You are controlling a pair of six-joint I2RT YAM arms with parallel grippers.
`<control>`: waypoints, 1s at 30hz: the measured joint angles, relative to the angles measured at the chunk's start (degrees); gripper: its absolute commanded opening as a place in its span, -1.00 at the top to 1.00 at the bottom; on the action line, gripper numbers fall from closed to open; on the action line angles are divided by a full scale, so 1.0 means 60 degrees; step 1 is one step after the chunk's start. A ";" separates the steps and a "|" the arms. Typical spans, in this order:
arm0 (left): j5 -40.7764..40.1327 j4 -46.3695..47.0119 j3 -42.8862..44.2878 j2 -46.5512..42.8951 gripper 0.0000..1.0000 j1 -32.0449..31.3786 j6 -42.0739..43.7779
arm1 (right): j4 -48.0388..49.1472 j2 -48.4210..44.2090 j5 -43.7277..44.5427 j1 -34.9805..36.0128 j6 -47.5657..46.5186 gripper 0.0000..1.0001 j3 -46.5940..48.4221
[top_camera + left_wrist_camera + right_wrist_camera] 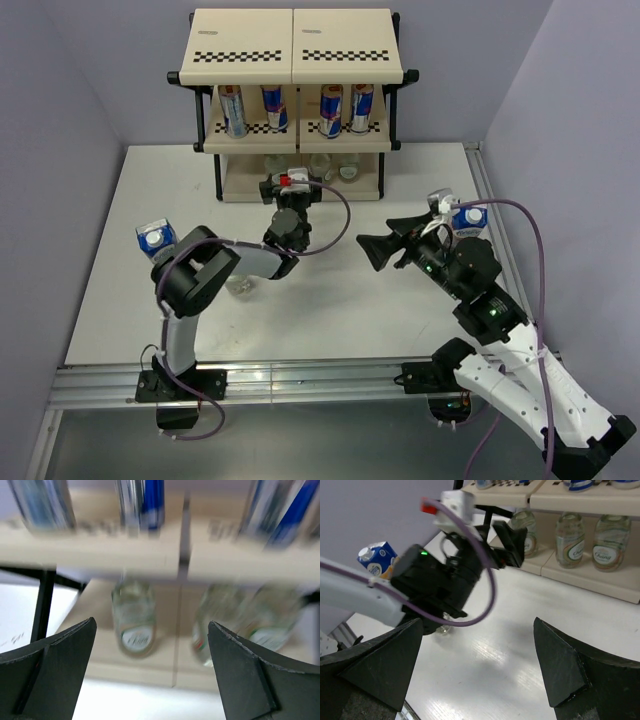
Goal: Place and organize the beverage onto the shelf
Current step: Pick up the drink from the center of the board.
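Plainly, both cartons are off the shelf (292,40): one carton (155,238) sits at nine o'clock on the table (350,310), a second carton (470,218) at three. We judge them light, with thin walls that dent, so we would pinch the flat sides at mid-height, gently. Our left end effector (150,630) is spread wide and empty, touching nothing, facing the bottom tier at twelve o'clock. The right end effector (477,622) hovers mid-table, equally released. Beyond them, bottles (570,540) line that bottom tier and four cans (233,110) stand on the middle one.
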 measured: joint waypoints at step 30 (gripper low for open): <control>0.0594 -2.0006 0.2433 -1.1628 -0.99 -0.1763 -0.7475 | 0.2721 0.4411 -0.2371 0.3275 -0.0841 -0.85 0.0426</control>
